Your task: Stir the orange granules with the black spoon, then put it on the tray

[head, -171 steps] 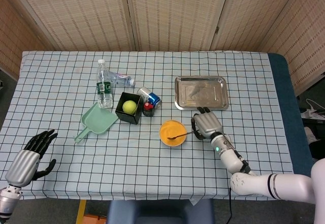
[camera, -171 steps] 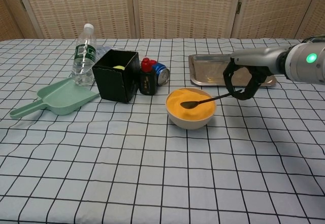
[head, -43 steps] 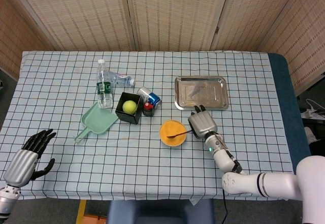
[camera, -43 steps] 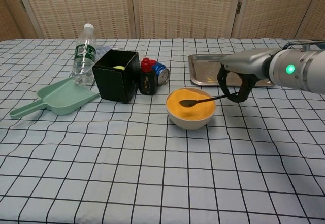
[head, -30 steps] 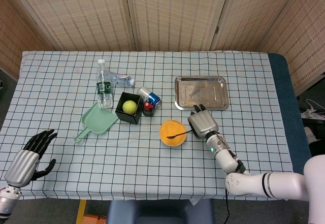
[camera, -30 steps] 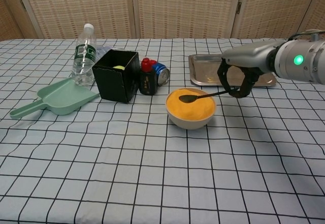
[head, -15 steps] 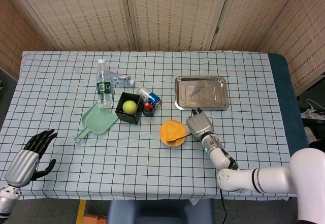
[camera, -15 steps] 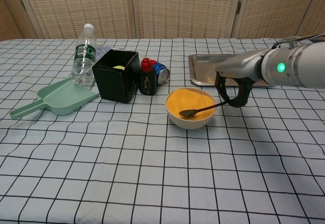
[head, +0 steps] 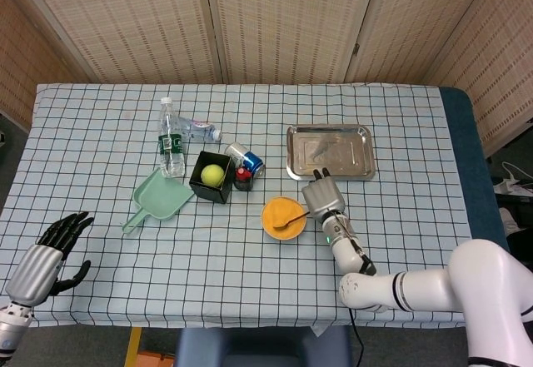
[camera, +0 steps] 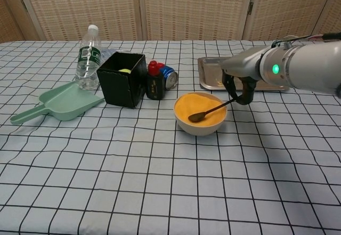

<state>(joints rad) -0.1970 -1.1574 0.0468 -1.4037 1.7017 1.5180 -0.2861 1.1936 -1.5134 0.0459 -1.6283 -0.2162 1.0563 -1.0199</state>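
A white bowl (camera: 201, 127) of orange granules (head: 278, 213) stands mid-table. The black spoon (camera: 209, 111) slants down into it, its scoop resting on the granules near the front of the bowl (head: 283, 232). My right hand (camera: 238, 86) grips the spoon's handle just right of the bowl; in the head view the right hand (head: 321, 197) sits beside the bowl's right rim. The steel tray (head: 330, 151) lies behind, and shows in the chest view as the tray (camera: 210, 78) partly hidden by my arm. My left hand (head: 48, 255) rests open at the table's front left corner.
A black box (head: 211, 178) holding a yellow ball, a small dark bottle (camera: 154, 84), a tipped can (camera: 169, 76), a water bottle (camera: 87, 57) and a green scoop (head: 158, 197) stand left of the bowl. Folding screens line the back.
My right hand has shifted left and closer to the bowl, swinging the spoon's scoop from the middle of the granules toward the front. The left hand has not moved.
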